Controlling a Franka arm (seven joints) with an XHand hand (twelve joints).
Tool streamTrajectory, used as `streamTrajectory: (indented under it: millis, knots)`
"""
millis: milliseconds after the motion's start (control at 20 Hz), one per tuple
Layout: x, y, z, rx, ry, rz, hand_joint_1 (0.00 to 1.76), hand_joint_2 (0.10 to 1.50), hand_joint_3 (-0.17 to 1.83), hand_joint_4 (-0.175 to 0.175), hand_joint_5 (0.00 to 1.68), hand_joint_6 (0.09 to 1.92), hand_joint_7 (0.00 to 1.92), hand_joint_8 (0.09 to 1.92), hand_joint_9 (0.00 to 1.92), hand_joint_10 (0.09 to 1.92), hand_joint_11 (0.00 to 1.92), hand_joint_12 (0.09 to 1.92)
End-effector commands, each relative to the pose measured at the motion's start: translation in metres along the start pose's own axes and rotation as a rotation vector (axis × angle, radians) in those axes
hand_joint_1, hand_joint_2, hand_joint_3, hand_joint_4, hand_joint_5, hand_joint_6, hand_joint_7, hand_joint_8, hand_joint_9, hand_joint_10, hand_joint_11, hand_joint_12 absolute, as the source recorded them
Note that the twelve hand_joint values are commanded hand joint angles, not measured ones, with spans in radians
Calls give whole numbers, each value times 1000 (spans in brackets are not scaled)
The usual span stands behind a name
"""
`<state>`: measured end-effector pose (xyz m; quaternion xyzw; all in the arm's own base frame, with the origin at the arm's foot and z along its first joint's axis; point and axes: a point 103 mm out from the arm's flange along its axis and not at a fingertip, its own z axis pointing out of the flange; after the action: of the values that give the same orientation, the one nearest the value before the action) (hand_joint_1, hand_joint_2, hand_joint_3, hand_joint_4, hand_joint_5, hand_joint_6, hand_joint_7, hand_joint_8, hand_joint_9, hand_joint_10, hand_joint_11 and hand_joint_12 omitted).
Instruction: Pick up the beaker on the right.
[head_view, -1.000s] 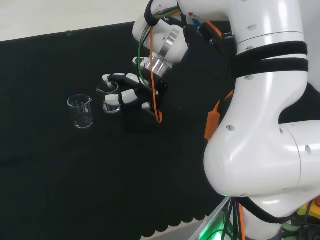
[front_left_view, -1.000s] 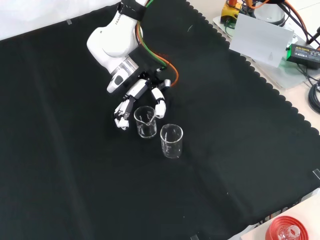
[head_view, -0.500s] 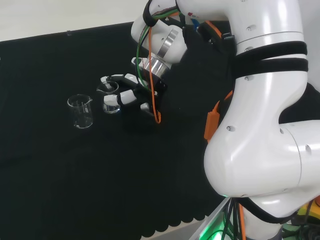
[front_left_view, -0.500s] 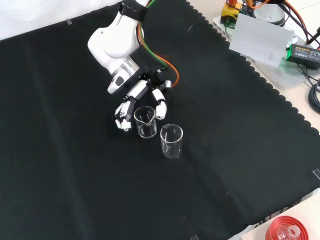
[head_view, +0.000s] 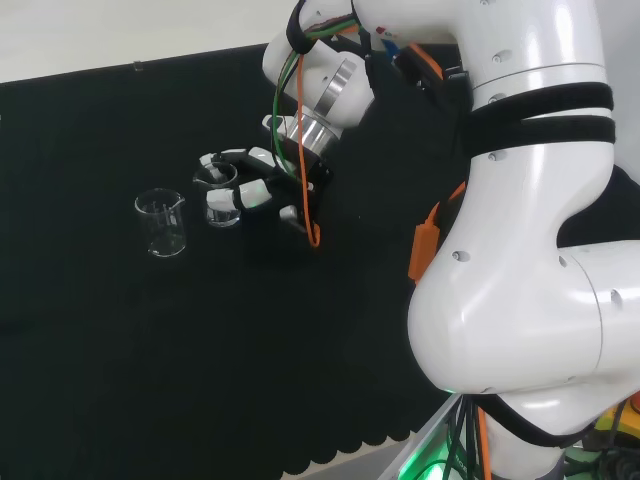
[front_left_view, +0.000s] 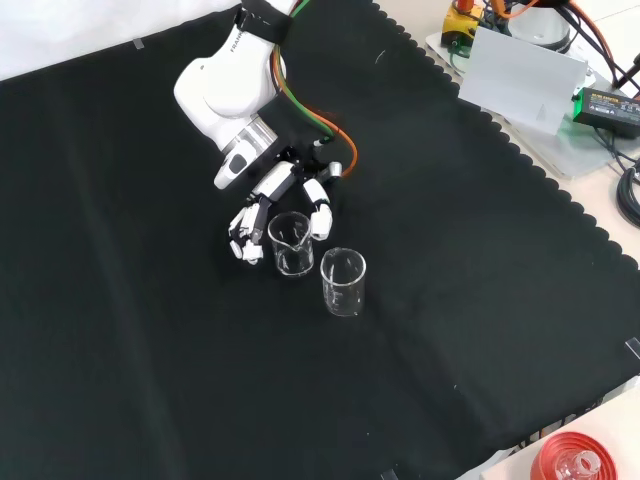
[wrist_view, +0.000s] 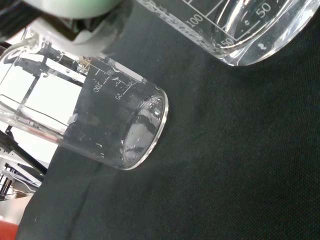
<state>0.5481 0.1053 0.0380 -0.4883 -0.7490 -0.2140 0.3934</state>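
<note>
Beakers, two of them, clear glass, are standing upright on the black cloth (front_left_view: 480, 260). In the front view the hand (front_left_view: 285, 195) is reaching down from the top and its fingers (front_left_view: 245, 235) are curving around the nearer-to-arm beaker (front_left_view: 291, 243), white fingertips sitting on either side of the rim, one group on its left and another on its right. Whether they are actually touching the glass I cannot tell; the beaker is still sitting on the cloth. The second beaker (front_left_view: 343, 282) is standing just beside it, lower and to the right in that view, apart from the fingers.

From behind the arm, in the head view, the hand (head_view: 262, 185) is wrapping partway around the beaker on the right (head_view: 220, 197), while the other beaker (head_view: 162, 223) is standing free to its left.

Up close in the wrist view, both beakers are showing white printed graduation scales: the near one (wrist_view: 250, 25) is reading 100 and 50, and the farther one (wrist_view: 95, 120) is carrying a scale with 100 on it; the rest of the print is too small to make out
</note>
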Motion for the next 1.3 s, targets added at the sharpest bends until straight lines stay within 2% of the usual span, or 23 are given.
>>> streamTrajectory:
  millis: [50, 400, 550, 750, 900, 1000, 1050, 1150, 1300]
  knots:
    - [0, 2, 5, -3, 2, 4, 908, 513, 629, -46, 520, 87, 397, 619, 409, 629, 0, 1048]
    - [-1, 3, 3, -18, 17, -5, 916, 521, 625, -44, 544, 97, 421, 612, 430, 621, 0, 1075]
    - [0, 5, 3, -43, 29, -9, 927, 542, 611, -35, 579, 140, 473, 599, 469, 606, 0, 1107]
    - [0, 6, 3, -66, 28, -6, 922, 642, 553, -4, 695, 672, 584, 561, 564, 570, 0, 1183]
    - [0, 6, 4, -81, 19, 1, 929, 694, 549, 9, 817, 815, 645, 570, 608, 577, 0, 1237]
    - [1, 6, 4, -93, 6, 7, 993, 886, 333, 118, 951, 916, 696, 576, 641, 587, 0, 1282]
    - [1, 6, 3, -96, 1, 7, 1013, 948, 241, 147, 993, 923, 727, 572, 661, 586, 0, 1306]
    - [4, 6, 1, -98, -9, 3, 1032, 1002, 152, 169, 1036, 915, 779, 567, 696, 585, 0, 1344]
    - [9, 7, -3, -99, -22, -8, 1041, 1016, 119, 175, 1060, 893, 835, 558, 733, 580, 17, 1363]
